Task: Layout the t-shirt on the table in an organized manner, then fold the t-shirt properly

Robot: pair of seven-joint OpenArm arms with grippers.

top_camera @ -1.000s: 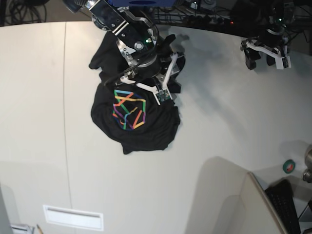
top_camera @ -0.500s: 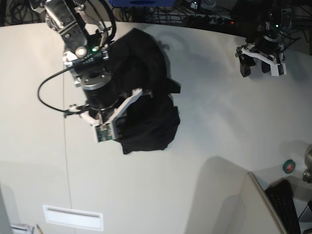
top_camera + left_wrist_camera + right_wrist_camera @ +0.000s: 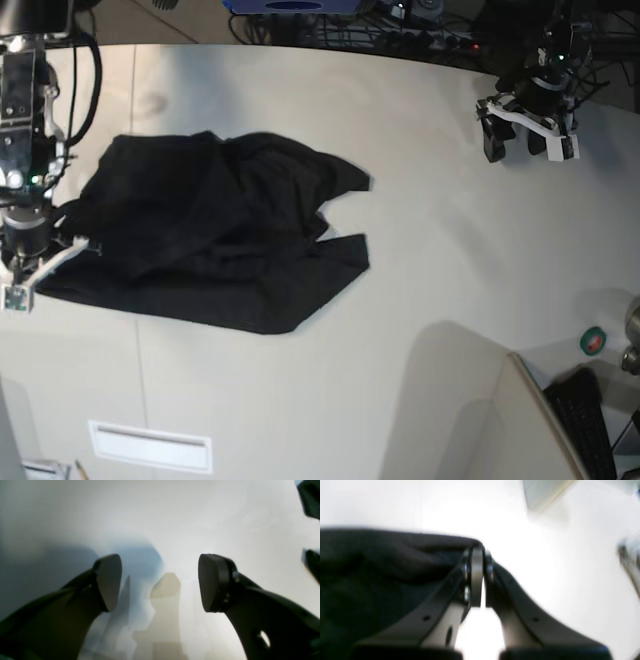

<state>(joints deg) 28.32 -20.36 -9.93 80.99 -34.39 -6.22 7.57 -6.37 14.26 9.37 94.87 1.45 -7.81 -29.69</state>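
Note:
The black t-shirt (image 3: pixel 210 240) lies spread wide and wrinkled on the left half of the off-white table (image 3: pixel 450 260), plain side up, with its graphic hidden. My right gripper (image 3: pixel 55 262) is at the shirt's left edge. In the right wrist view that gripper (image 3: pixel 477 577) is shut, with the black cloth (image 3: pixel 382 567) pinched at its tips. My left gripper (image 3: pixel 512 148) hangs open and empty over bare table at the far right, well away from the shirt. The left wrist view shows its gripper (image 3: pixel 160 580) with the jaws wide apart and only tabletop beneath.
A white vent panel (image 3: pixel 150 445) sits near the front left edge. A thin dark seam (image 3: pixel 135 330) runs down the table's left part. A grey partition (image 3: pixel 490 410), a keyboard (image 3: pixel 585 420) and a small round green-red object (image 3: pixel 592 341) are at the front right. Cables lie along the back.
My right arm swung from the middle to the far left, dragging the shirt with it. The bunched shirt now lies stretched out, with the graphic no longer showing. The left gripper shifted slightly left.

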